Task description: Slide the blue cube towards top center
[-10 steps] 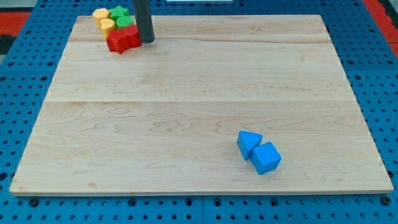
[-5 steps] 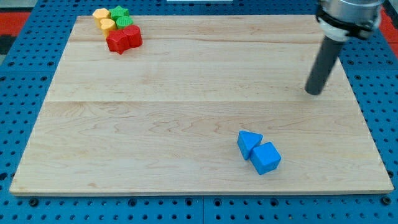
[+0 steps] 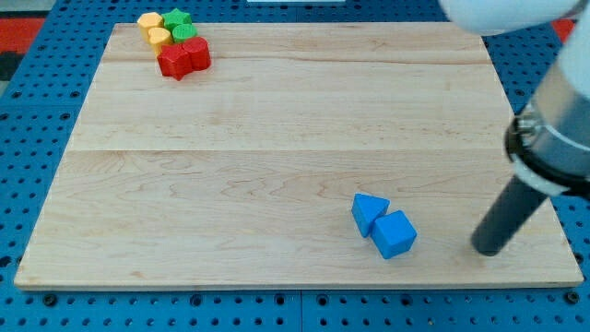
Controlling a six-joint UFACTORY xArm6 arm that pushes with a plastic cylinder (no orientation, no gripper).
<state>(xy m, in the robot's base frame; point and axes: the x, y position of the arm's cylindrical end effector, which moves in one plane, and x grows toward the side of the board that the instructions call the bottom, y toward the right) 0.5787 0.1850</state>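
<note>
Since the blue cube must go to top centre, read the layout first:

Blue cube (image 3: 395, 234): it sits low on the board (image 3: 277, 120), right of centre, close to the view's bottom edge.

My tip (image 3: 486, 248): a bare dark rod holding nothing. It stands on the board to the view's right of the cube, near it and about level with it, not touching.

Approach: you do best to bring the tip round below the cube, to its bottom-right side, so the push runs up and slightly left. Pushing from where the tip stands now would likely send the cube sideways.

Blue triangle (image 3: 369, 211): it touches the cube on its upper-left, right on the intended path. Expect it to ride along or turn the cube; keep the contact centred and correct early.

Far cluster: red blocks (image 3: 183, 58), green blocks (image 3: 181, 24) and yellow blocks (image 3: 154, 29) are huddled in the top-left corner, well apart from the cube and left of top centre.

Path: otherwise only bare wood lies between cube and goal.
</note>
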